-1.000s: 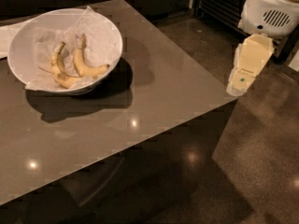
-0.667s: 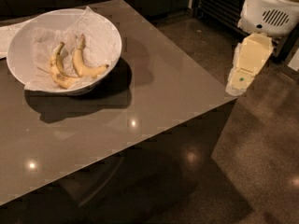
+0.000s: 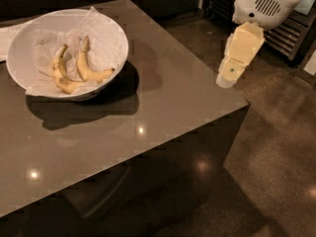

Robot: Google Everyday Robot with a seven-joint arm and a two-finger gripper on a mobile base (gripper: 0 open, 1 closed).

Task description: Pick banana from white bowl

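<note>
The white bowl, lined with crumpled white paper, stands at the back left of the dark table. Two bananas lie in it. The banana is the plumper, gently curved one on the right, with its brownish stem pointing to the back. The thinner, sharply curved banana lies just to its left, touching it. My cream-coloured gripper hangs from the white arm off the table's right side, near the far right corner. It points down and left, far from the bowl, and holds nothing.
A white sheet lies on the table behind the bowl's left side. The table's right edge drops to a dark polished floor. A slatted metal unit stands behind the arm at the back right.
The arm and gripper have moved left, closer to the table's right corner. The bowl and bananas have not moved.
</note>
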